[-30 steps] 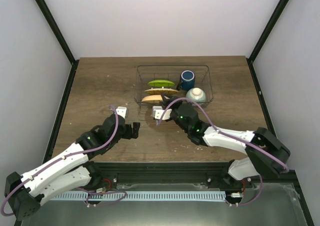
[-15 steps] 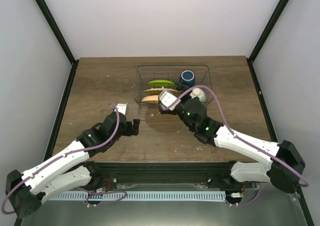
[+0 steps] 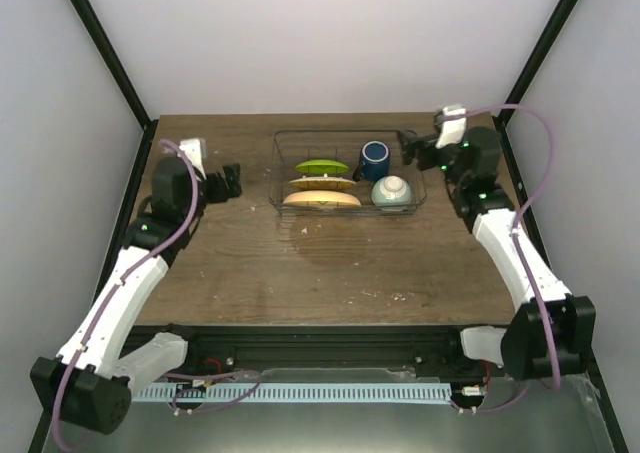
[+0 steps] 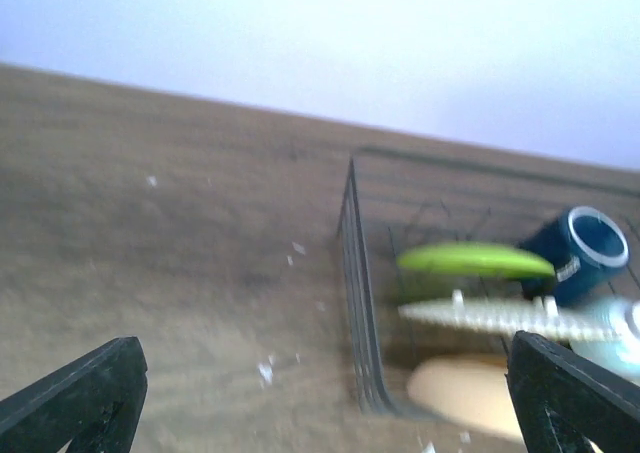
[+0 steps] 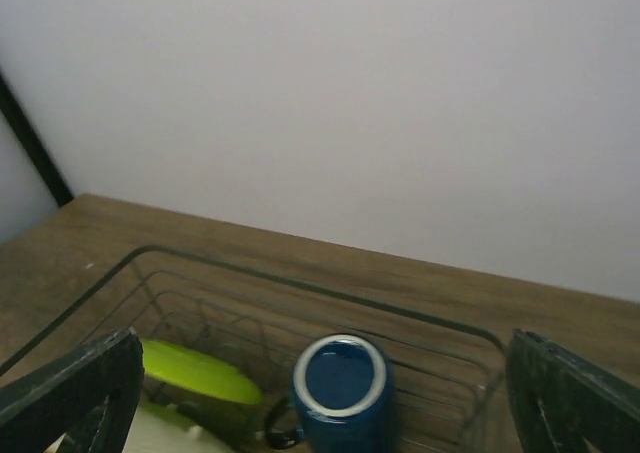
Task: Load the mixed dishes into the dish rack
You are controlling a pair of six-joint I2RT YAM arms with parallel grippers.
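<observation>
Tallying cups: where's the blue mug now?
In the top view the blue mug stands upside down in the dish rack's far right part, just behind the mint bowl and right of the lime-green plate.

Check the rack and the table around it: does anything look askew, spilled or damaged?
Nothing serious. The lime-green plate, woven plate and tan plate stand on edge in the left half of the dish rack; mug and bowl sit in its right half. Only pale specks litter the table in front.
</observation>
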